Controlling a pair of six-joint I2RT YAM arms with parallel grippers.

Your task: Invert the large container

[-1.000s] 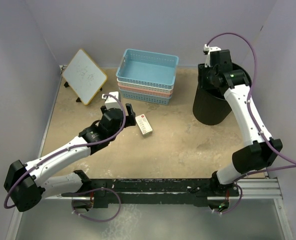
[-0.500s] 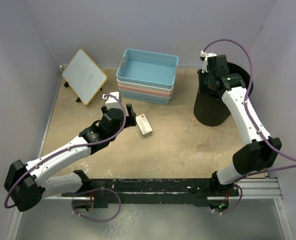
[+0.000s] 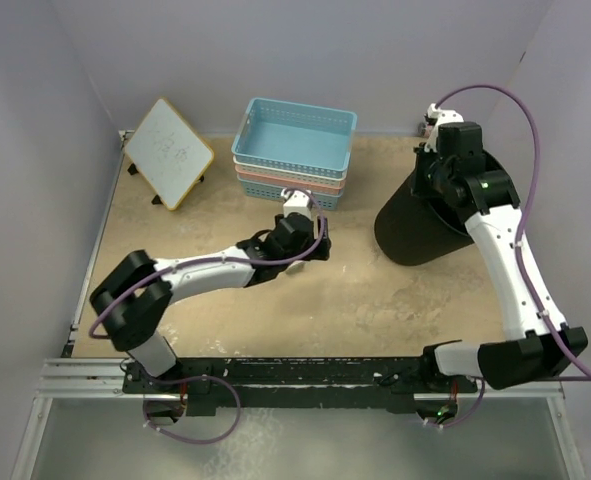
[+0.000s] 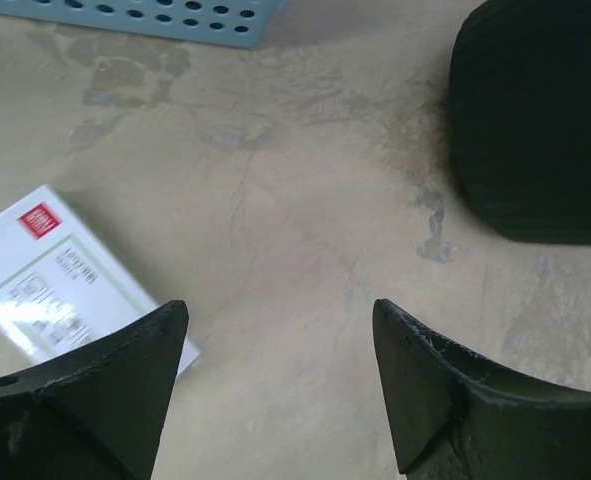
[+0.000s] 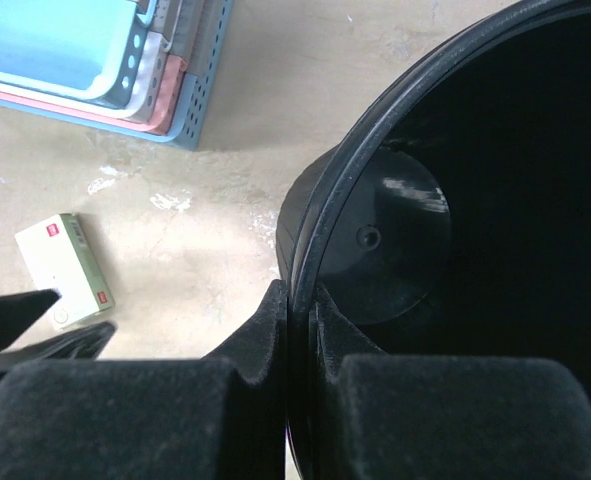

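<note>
Over the worktop (image 3: pixel 275 310), from the top camera, I see the large container (image 3: pixel 420 225) on the right side. It is tipped over at a slant. Its bottom is low and points to the left, and its open mouth is up and to the right. The right end effector (image 3: pixel 433 182) is at the rim, on the side nearest the baskets. The left end effector (image 3: pixel 318 245) is low over the middle of the worktop, just in front of the stack of baskets (image 3: pixel 287 165), with the blue one on top. A small whiteboard (image 3: pixel 170 150) leans at the back left.

Down on the left wrist camera, the left end effector (image 4: pixel 280 315) is spread wide and has nothing in it. A white box (image 4: pixel 65 275) lies flat on the worktop, partly under one finger. The black container shows at the top right, well apart from the fingers. A bit of the blue basket (image 4: pixel 145 15) runs along the top edge.

On the right wrist camera, the right end effector (image 5: pixel 297 295) is clenched on the container's rim, with one finger outside the wall and one inside. I can look down into the dark tub to its round bottom. The white box and the baskets lie off to the left.
</note>
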